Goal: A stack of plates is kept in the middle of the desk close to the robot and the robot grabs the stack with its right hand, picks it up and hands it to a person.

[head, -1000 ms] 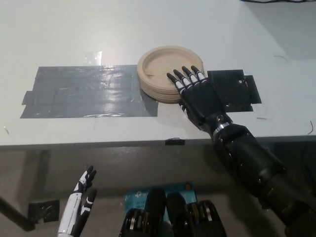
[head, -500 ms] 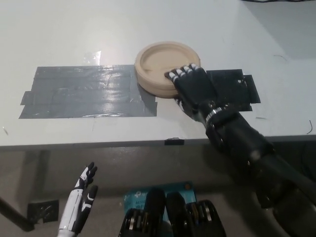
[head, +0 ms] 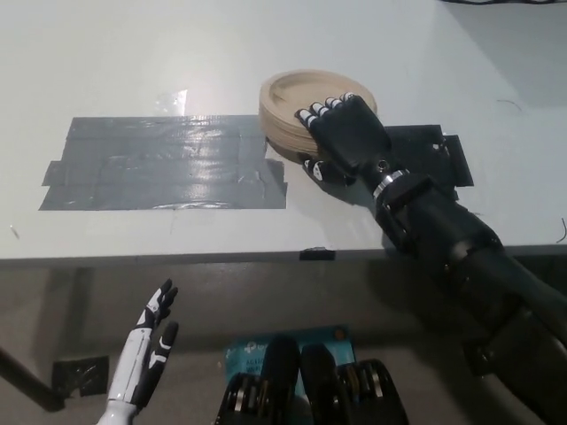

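One stack of plates sits on the counter, just right of the long grey tape patch and touching its right end. We note the right hand clamped on the stack's near-right rim: fingers curled over the top edge and onto the upper plate, thumb tucked low against the side. The near-right rim looks slightly raised, so we judge the lift is just starting, though we cannot say whether the stack has cleared the counter. A smaller black tape patch lies right of the stack, partly under the wrist.

The left hand is held in front of the counter edge, well down-left of the stack, fingers spread, holding nothing. No person in view.

Risks as we see them: the grip takes only one side, so the stack may tilt further and the lower plates could slide out, or the whole stack could pivot and drop, if the thumb does not catch the bottom plate.
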Robot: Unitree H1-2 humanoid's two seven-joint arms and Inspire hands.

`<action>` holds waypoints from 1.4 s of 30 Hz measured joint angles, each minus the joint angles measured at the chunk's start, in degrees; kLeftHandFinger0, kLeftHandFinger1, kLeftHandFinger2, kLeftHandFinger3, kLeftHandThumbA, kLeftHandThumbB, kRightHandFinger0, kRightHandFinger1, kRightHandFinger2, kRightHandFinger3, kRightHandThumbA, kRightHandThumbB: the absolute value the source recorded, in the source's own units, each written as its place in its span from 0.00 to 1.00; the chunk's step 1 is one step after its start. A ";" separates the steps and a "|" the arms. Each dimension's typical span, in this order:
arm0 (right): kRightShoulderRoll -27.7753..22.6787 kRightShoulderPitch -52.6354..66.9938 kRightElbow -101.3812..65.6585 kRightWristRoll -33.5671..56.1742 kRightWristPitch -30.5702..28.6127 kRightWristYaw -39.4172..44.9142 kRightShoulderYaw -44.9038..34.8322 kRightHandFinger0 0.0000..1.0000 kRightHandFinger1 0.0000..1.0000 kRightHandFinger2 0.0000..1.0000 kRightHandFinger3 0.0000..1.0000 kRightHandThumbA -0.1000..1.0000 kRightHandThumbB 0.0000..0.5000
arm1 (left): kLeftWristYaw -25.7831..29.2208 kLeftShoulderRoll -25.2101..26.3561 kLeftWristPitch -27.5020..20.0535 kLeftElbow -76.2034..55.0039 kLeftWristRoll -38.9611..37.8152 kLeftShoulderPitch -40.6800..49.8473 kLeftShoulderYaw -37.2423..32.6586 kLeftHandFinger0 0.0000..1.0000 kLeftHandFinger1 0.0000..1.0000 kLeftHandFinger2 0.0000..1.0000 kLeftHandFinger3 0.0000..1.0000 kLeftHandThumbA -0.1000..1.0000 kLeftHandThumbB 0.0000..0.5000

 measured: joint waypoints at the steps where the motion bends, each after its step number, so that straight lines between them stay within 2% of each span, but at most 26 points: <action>1: -0.53 0.22 0.23 0.00 -0.49 -1.38 0.04 0.00 0.10 0.60 0.18 0.00 0.51 | -0.06 0.03 0.11 -0.03 0.07 -0.09 -0.04 1.00 1.00 1.00 1.00 1.00 0.71; 4: -1.30 0.29 0.15 0.00 -1.00 -3.01 0.04 0.00 0.09 0.61 0.18 0.00 0.54 | -0.12 0.14 0.17 -0.03 0.11 -0.09 -0.09 1.00 1.00 1.00 1.00 1.00 0.74; 6: -1.97 0.34 -0.02 -0.01 -1.28 -3.85 0.03 0.00 0.16 0.70 0.19 0.00 0.49 | -0.13 0.23 0.16 -0.03 0.14 -0.08 -0.12 1.00 1.00 1.00 1.00 1.00 0.74; 7: -2.59 0.39 -0.23 -0.01 -1.52 -4.33 0.03 0.00 0.19 0.73 0.18 0.00 0.51 | -0.16 0.29 0.16 -0.03 0.17 -0.08 -0.13 1.00 1.00 1.00 1.00 1.00 0.74; 10: -4.09 0.71 -1.70 -0.07 -1.82 -4.99 -0.02 0.00 0.19 0.71 0.16 0.00 0.59 | -0.31 0.43 0.15 -0.02 0.17 -0.11 -0.15 1.00 1.00 1.00 1.00 1.00 0.76; 11: -4.69 0.85 -2.52 -0.12 -1.91 -5.21 -0.02 0.00 0.16 0.66 0.17 0.00 0.63 | -0.40 0.47 0.15 -0.02 0.17 -0.14 -0.15 1.00 1.00 1.00 1.00 1.00 0.77; 13: -6.15 0.91 -4.67 -0.23 -2.19 -5.71 -0.02 0.00 0.16 0.66 0.15 0.00 0.55 | -0.44 0.52 0.14 -0.02 0.19 -0.22 -0.14 1.00 1.00 1.00 1.00 1.00 0.78; 16: -9.10 0.88 -9.45 -0.42 -2.39 -6.39 -0.27 0.00 0.16 0.72 0.10 0.00 0.50 | -0.50 0.54 0.14 -0.02 0.23 -0.33 -0.14 1.00 1.00 1.00 1.00 1.00 0.77; 17: -9.96 0.89 -10.89 -0.43 -2.47 -6.41 -0.50 0.00 0.14 0.72 0.12 0.00 0.52 | -0.53 0.54 0.14 -0.02 0.22 -0.33 -0.14 1.00 1.00 1.00 1.00 1.00 0.77; 19: -11.89 0.94 -15.76 -0.43 -2.65 -6.58 -1.29 0.00 0.10 0.67 0.10 0.00 0.55 | -0.55 0.54 0.14 -0.02 0.25 -0.32 -0.15 1.00 1.00 1.00 1.00 1.00 0.78; 21: -13.30 1.27 -19.87 -0.42 -2.64 -6.52 -2.17 0.00 0.09 0.67 0.09 0.00 0.53 | -0.55 0.53 0.14 0.00 0.28 -0.33 -0.15 1.00 1.00 1.00 1.00 1.00 0.77; 22: -13.69 1.45 -21.25 -0.42 -2.64 -6.49 -2.45 0.00 0.11 0.72 0.10 0.00 0.52 | -0.55 0.53 0.15 0.02 0.28 -0.31 -0.15 1.00 1.00 1.00 1.00 1.00 0.75; 23: -14.03 1.74 -22.49 -0.42 -2.62 -6.30 -2.72 0.00 0.05 0.73 0.08 0.00 0.35 | -0.55 0.52 0.15 0.02 0.29 -0.30 -0.15 1.00 1.00 1.00 1.00 1.00 0.74; 24: -14.77 2.53 -25.48 -0.41 -2.61 -5.97 -3.24 0.00 0.13 0.80 0.11 0.00 0.44 | -0.55 0.51 0.15 0.03 0.30 -0.29 -0.15 1.00 1.00 1.00 1.00 1.00 0.74; 27: -15.94 4.57 -31.18 -0.41 -2.64 -5.37 -4.15 0.00 0.11 0.80 0.12 0.00 0.57 | -0.55 0.51 0.15 0.07 0.32 -0.24 -0.13 1.00 1.00 1.00 1.00 1.00 0.73; 29: -16.29 5.38 -33.25 -0.41 -2.65 -5.03 -4.46 0.00 0.01 0.70 0.16 0.00 0.58 | -0.55 0.50 0.15 0.08 0.33 -0.25 -0.13 1.00 1.00 1.00 1.00 1.00 0.74; 30: -17.13 7.40 -38.06 -0.41 -2.71 -4.18 -5.24 0.00 0.00 0.69 0.18 0.00 0.59 | -0.55 0.50 0.15 0.08 0.38 -0.23 -0.14 1.00 1.00 1.00 1.00 1.00 0.74; 33: -18.06 9.94 -43.72 -0.41 -2.94 -3.04 -6.28 0.00 0.00 0.50 0.22 0.00 0.69 | -0.54 0.50 0.15 0.08 0.44 -0.09 -0.13 1.00 1.00 1.00 1.00 1.00 0.74; 34: -18.20 10.31 -44.61 -0.42 -2.97 -2.78 -6.45 0.00 0.01 0.49 0.22 0.00 0.67 | -0.55 0.50 0.15 0.08 0.44 -0.04 -0.13 1.00 1.00 1.00 1.00 1.00 0.75; 35: -18.58 11.12 -47.00 -0.44 -3.01 -2.18 -6.80 0.00 0.00 0.40 0.19 0.00 0.66 | -0.55 0.48 0.15 0.08 0.45 0.02 -0.15 1.00 1.00 1.00 1.00 1.00 0.74; 36: -18.86 11.57 -48.41 -0.45 -3.02 -1.78 -6.98 0.00 0.00 0.40 0.19 0.00 0.66 | -0.54 0.48 0.15 0.08 0.46 0.11 -0.15 1.00 1.00 1.00 1.00 1.00 0.74; 37: -19.14 12.00 -49.91 -0.45 -3.05 -1.30 -7.17 0.00 0.00 0.24 0.22 0.00 0.67 | -0.54 0.48 0.14 0.08 0.46 0.20 -0.14 1.00 1.00 1.00 1.00 1.00 0.75; 38: -19.50 12.62 -52.45 -0.45 -3.08 -0.46 -7.50 0.00 0.00 0.16 0.29 0.00 0.69 | -0.55 0.48 0.14 0.08 0.46 0.38 -0.15 1.00 1.00 1.00 1.00 1.00 0.75; 39: -19.50 12.62 -52.45 -0.45 -3.08 -0.46 -7.50 0.00 0.00 0.11 0.29 0.00 0.65 | -0.55 0.48 0.14 0.08 0.46 0.38 -0.15 1.00 1.00 1.00 1.00 1.00 0.75; 41: -19.94 13.15 -57.07 -0.56 -3.23 1.28 -8.12 0.00 0.00 0.15 0.15 0.00 0.62 | -0.54 0.49 0.06 0.07 0.46 0.74 -0.14 1.00 1.00 1.00 1.00 1.00 0.73; 42: -19.93 13.16 -58.17 -0.63 -3.32 1.76 -8.15 0.00 0.00 0.20 0.12 0.00 0.61 | -0.54 0.50 0.04 0.07 0.46 0.88 -0.14 1.00 1.00 1.00 1.00 1.00 0.73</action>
